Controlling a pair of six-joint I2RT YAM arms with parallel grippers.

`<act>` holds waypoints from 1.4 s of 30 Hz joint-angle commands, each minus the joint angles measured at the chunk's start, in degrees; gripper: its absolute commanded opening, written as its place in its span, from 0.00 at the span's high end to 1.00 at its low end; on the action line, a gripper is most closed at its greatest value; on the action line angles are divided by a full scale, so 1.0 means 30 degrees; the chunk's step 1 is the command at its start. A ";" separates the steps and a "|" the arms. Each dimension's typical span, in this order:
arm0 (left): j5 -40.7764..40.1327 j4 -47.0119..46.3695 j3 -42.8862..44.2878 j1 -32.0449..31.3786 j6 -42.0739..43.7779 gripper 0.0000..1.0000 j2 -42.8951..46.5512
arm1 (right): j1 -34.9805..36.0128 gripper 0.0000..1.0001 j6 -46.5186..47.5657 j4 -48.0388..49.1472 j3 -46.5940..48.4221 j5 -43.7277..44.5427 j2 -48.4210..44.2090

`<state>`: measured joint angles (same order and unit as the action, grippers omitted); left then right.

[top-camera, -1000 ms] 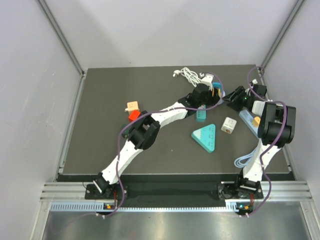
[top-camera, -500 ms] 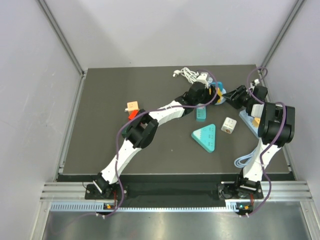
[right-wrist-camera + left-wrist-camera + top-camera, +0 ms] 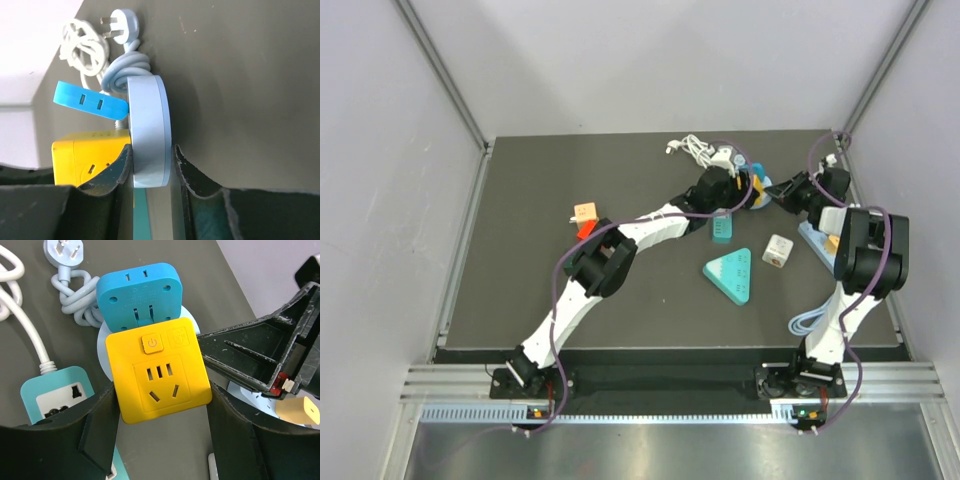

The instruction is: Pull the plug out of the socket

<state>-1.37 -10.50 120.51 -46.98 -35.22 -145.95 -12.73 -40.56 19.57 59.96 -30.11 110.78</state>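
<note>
While left gripper [image 3: 162,392] clamps yellow plug [image 3: 159,370] and right gripper [image 3: 151,152] pinches disc socket [image 3: 147,112] by its rim, a skewed pull toward blue adapter [image 3: 139,287] at 12 o'clock could slip that rim.

Teal triangle [image 3: 730,275], white cube [image 3: 777,250], orange cube [image 3: 584,211]

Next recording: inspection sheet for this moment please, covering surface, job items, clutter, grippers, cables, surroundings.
Surface: dark table mat, flat and matte.
Job's things: yellow socket cube and blue adapter, both seated on round pale-blue base.
Clutter: triangular teal power strip, white cube adapter, teal power strip, orange cube, red block.
Grippers: left gripper shut on yellow socket cube; right gripper shut on round pale-blue base.
Cables: white cable bundled at far edge; grey-blue cord coiled beside the base; pale-blue cord loose at near right.
Surroundings: grey walls, aluminium frame posts.
</note>
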 commanded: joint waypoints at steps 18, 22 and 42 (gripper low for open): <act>0.1043 -0.3181 0.1492 0.0250 -0.4636 1.00 0.2359 | 0.0904 1.00 0.2268 -0.6084 0.0432 0.9504 -0.1447; -0.1123 -0.2243 0.0351 0.0046 -0.3086 1.00 0.3618 | 0.0904 1.00 0.2211 -0.6466 0.0666 0.9919 -0.1449; -0.0453 0.0505 -0.1787 -0.1625 0.7052 1.00 0.6927 | 0.0729 1.00 0.2268 -0.5473 0.0053 0.8107 -0.1447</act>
<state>-0.14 -6.83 117.86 -53.43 -17.02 -133.14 -10.07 -35.00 0.86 61.30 -4.62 106.80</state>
